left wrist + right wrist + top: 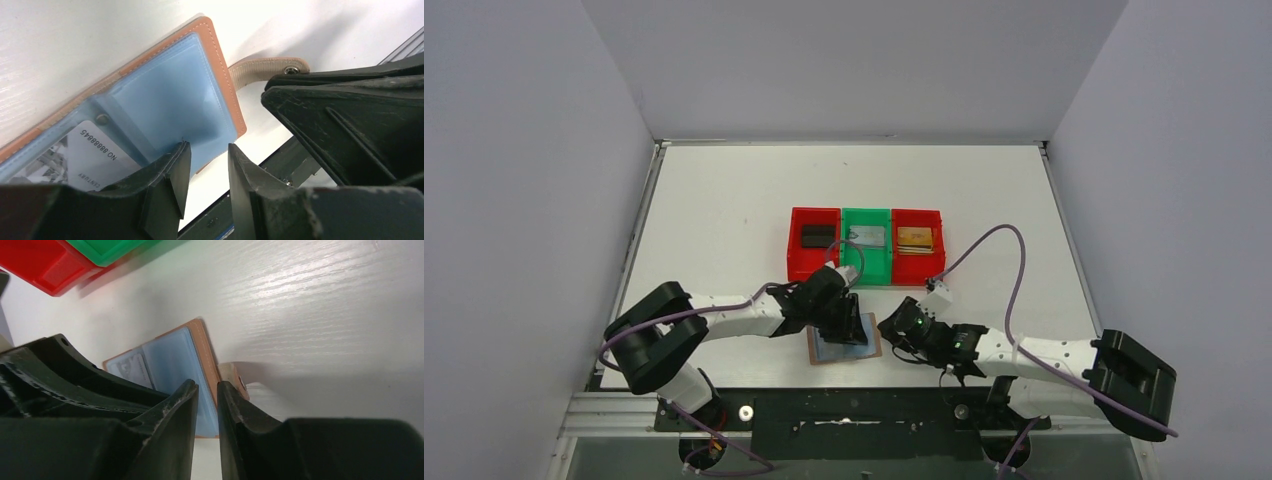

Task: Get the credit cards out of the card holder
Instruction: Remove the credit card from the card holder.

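Note:
The tan card holder [844, 353] lies open and flat near the table's front edge, blue lining up. It also shows in the left wrist view [165, 95] and the right wrist view [172, 357]. A pale card [95, 150] printed with a number sits in one slot. My left gripper [849, 320] is over the holder, jaws a little apart [207, 150] and empty, one fingertip [182, 155] touching the lining. My right gripper [890, 328] is at the holder's right edge by the snap tab [265, 67], jaws narrowly apart [207, 384] with nothing between them.
Three joined bins stand behind the holder. The left red bin [796, 258] holds a black card [817, 236], the green bin [867, 268] a silver-grey card [867, 236], the right red bin [937, 222] a gold card [916, 238]. The table's front edge lies just below the holder.

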